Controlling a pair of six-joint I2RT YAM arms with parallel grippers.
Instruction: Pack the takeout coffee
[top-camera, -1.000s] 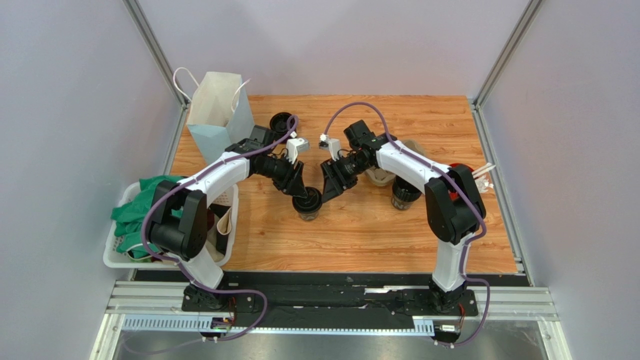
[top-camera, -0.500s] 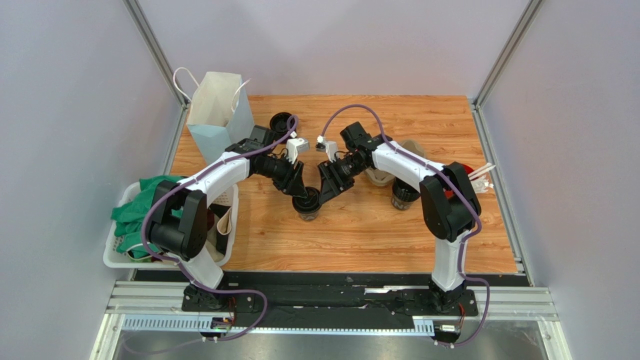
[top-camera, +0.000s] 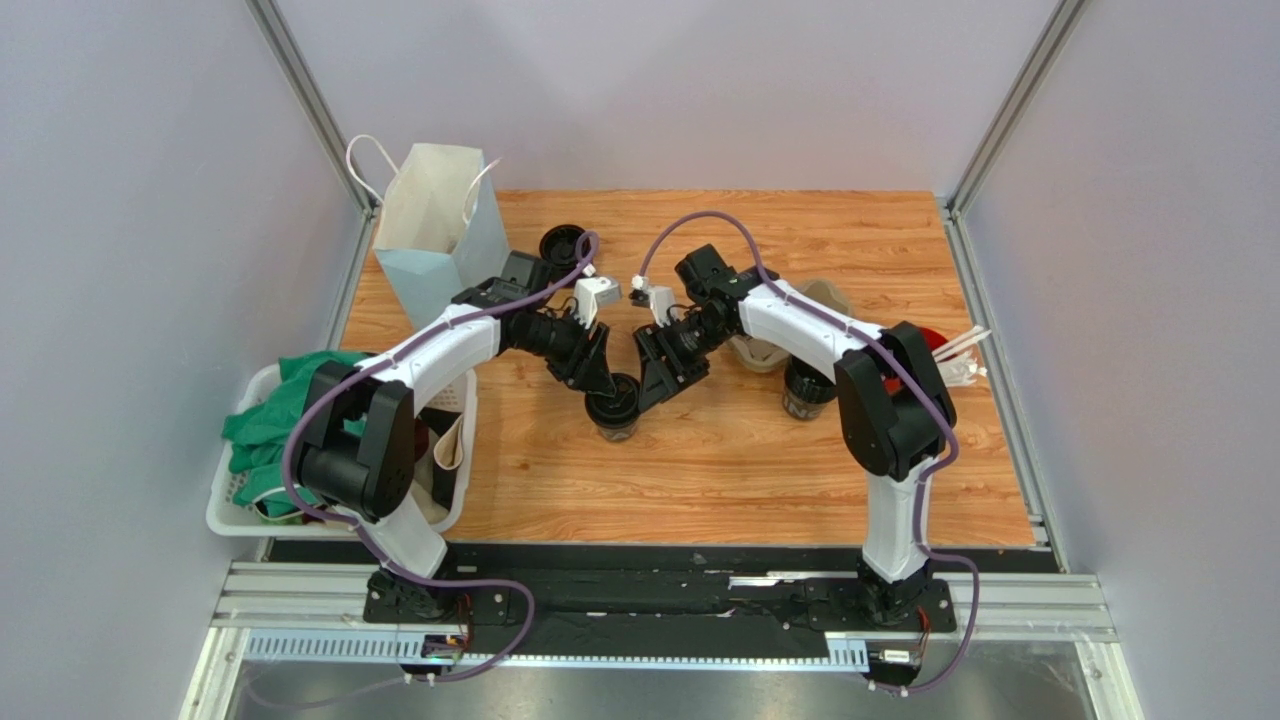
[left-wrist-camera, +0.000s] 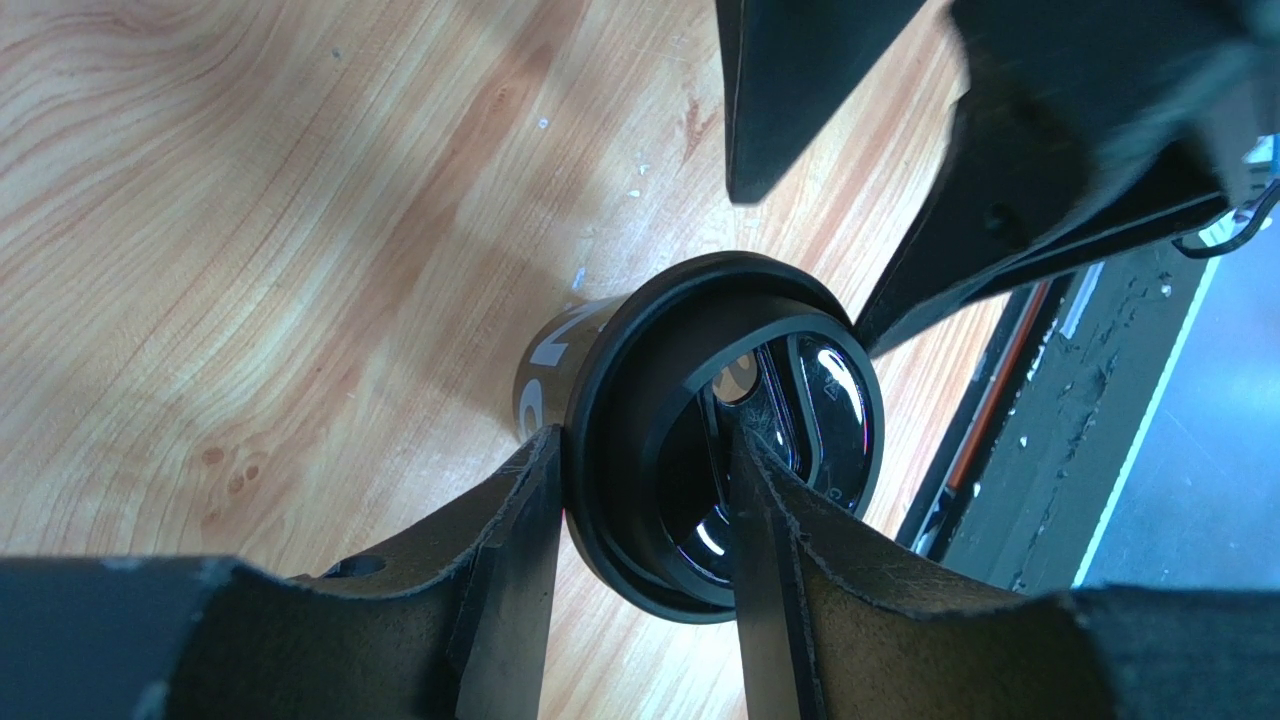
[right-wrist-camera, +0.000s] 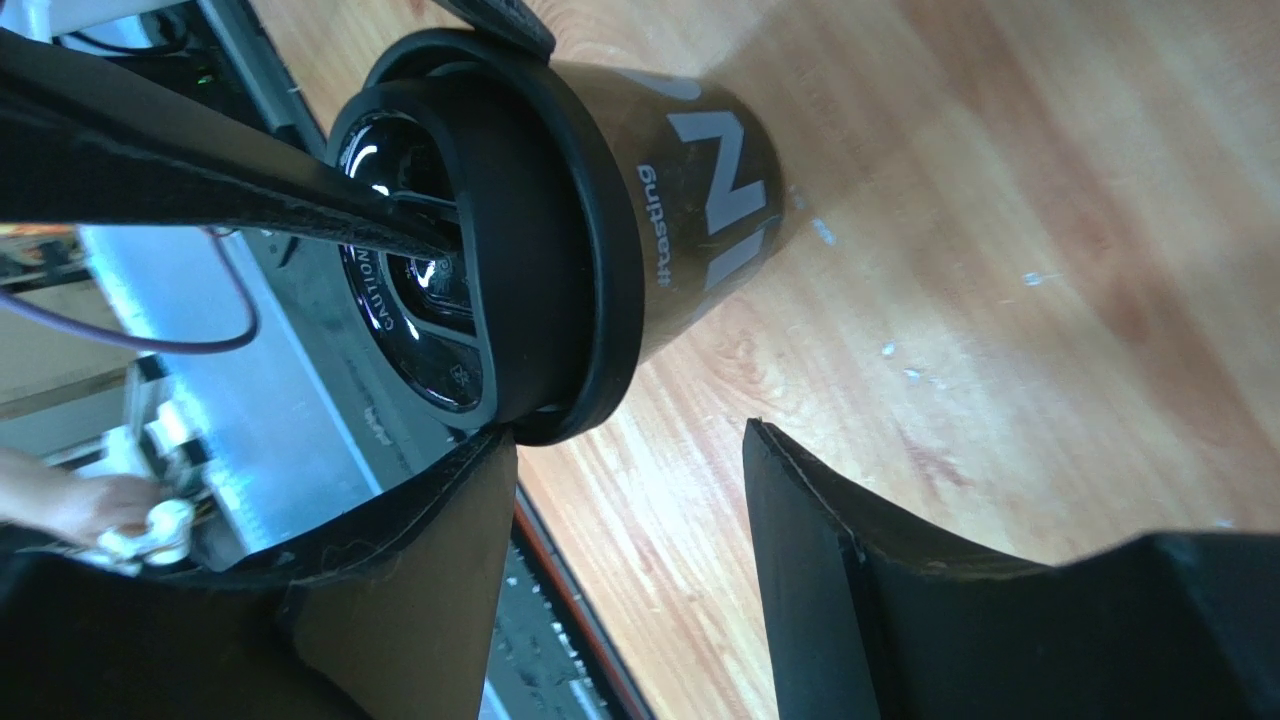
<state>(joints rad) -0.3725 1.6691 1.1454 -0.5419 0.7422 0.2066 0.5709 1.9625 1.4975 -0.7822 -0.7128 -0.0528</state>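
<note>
The takeout coffee (top-camera: 613, 408) is a small black cup with a black lid, standing upright on the wooden table mid-front. My left gripper (top-camera: 607, 387) is shut on its lid rim. In the left wrist view one finger (left-wrist-camera: 519, 525) presses the outside of the lid (left-wrist-camera: 661, 435) and the other sits in the lid's recess. My right gripper (top-camera: 646, 387) stands open just right of the cup. In the right wrist view the cup (right-wrist-camera: 661, 195) lies beyond the open gripper (right-wrist-camera: 631, 503), and one fingertip (right-wrist-camera: 481, 480) is close under the lid's edge.
A second black cup (top-camera: 809, 393) stands to the right, near a beige cardboard tray (top-camera: 824, 294) and a red cup with straws (top-camera: 947, 345). A paper bag (top-camera: 436, 225) and a black lid (top-camera: 562, 243) are at the back left. A white basket (top-camera: 241, 510) holds green cloth.
My right arm has barely moved, lowering its open gripper slightly beside the cup. The left gripper and the cup have stayed put.
</note>
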